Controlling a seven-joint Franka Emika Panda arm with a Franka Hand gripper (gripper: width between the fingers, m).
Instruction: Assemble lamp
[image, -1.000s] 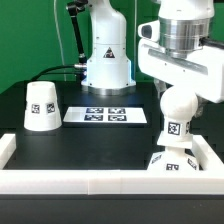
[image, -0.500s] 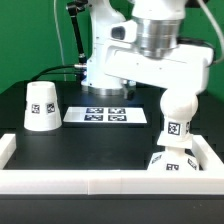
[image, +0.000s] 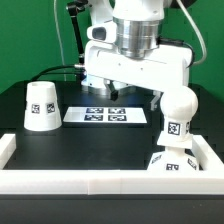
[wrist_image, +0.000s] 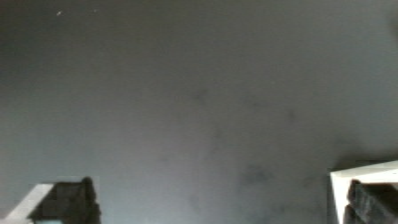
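White plastic parts sit on a black table (image: 100, 150) in front of you. In the exterior view, the shade (image: 40, 106), a cup-like cone with a black-and-white tag, stands narrow end up toward that view's left, well apart from the other parts. The marker board (image: 106, 115) lies flat near the table's middle, just beside the shade. On that view's right, the bulb (image: 176, 112) stands upright on its neck, seated on the base (image: 172, 163), which rests against the white rail (image: 110, 182) at the table's front edge. The bulb and base each carry a square tag.

The arm (image: 135, 50) hangs above the marker board, its broad white wrist filling the upper middle of that view. The gripper (image: 116, 91) shows as two dark tips under the wrist, clear of every part; its fingers are wide apart.

The wrist view is mostly bare, blurred black table. Two dark fingers poke in at the bottom corners, and a white edge beside each is too blurred to name. Nothing is seen in the gripper.
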